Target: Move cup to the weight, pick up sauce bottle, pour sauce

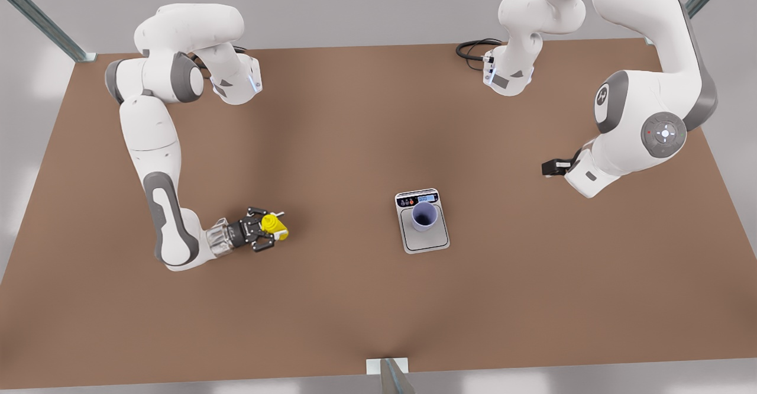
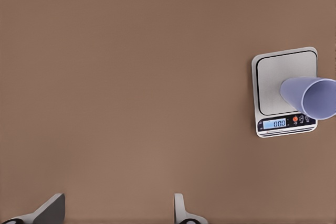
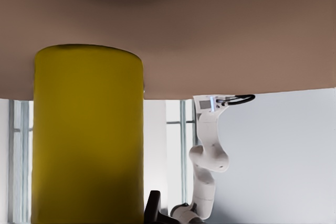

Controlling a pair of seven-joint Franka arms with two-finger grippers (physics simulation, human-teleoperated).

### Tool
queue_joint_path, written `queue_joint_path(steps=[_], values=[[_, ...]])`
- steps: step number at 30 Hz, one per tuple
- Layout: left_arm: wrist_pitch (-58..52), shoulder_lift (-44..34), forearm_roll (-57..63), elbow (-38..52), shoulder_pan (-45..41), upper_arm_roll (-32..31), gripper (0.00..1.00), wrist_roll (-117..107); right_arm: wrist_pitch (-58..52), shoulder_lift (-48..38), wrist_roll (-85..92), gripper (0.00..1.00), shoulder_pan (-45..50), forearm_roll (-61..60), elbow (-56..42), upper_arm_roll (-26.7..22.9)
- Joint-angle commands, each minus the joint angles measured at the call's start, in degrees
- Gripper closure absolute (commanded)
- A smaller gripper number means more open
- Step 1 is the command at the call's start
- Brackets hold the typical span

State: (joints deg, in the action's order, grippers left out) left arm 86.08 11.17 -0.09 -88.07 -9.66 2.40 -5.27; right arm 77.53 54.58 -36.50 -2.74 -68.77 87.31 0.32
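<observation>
Front view: found the cup upright on the scale, near its display end, so judged the first step done. Saw the bottle well apart from the scale, toward the front view's left, low over the table. Placed the right gripper around the bottle, reaching in from the side. Could not tell whether it was already clamped on the bottle or only straddling it. Spotted the left gripper toward the front view's right, off to the side of the scale, holding nothing and waiting.

Left wrist view: looked down on the scale with the cup on its plate and 0.00 on the display. Noted the left gripper's fingers spread apart over bare table.

Right wrist view: met the bottle very close to the camera, its yellow side plain and smooth. Made out the other arm far behind it.

Judged the step in hand to be picking up the bottle. Reckoned the next move called for a firm hold on the bottle, a lift off the table, a carry across to the cup, then a tilt with the nozzle over the cup's mouth.
</observation>
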Motion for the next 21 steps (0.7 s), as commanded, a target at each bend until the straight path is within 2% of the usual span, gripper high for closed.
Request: queue_joint_path(steps=[1, 6, 7, 8, 21], values=[[-0.03, 0.0, 0.01, 0.0, -0.01, -0.03, 0.0, 0.0, 1.93, 0.0, -0.59, 0.79, 0.02, -3.22, 0.31, -0.06], [-0.03, 0.0, 0.01, 0.0, -0.01, -0.03, 0.0, 0.0, 2.37, 1.49, -0.33, 0.77, -0.42, -2.51, 0.31, 0.03], [-0.03, 0.0, 0.01, 0.0, -0.01, -0.03, 0.0, 0.0, 2.37, 1.49, 0.2, 0.46, -0.33, -2.6, 0.31, 0.03], [-0.03, 0.0, 0.01, 0.0, -0.01, -0.03, 0.0, 0.0, 2.72, 1.76, -0.16, 0.0, -0.24, -2.6, 0.23, 0.03], [-0.03, -0.09, 0.01, 0.09, -0.01, -0.03, 0.0, 0.0, 2.72, 1.76, 0.46, 0.0, -0.24, -2.16, -0.21, 0.12]])
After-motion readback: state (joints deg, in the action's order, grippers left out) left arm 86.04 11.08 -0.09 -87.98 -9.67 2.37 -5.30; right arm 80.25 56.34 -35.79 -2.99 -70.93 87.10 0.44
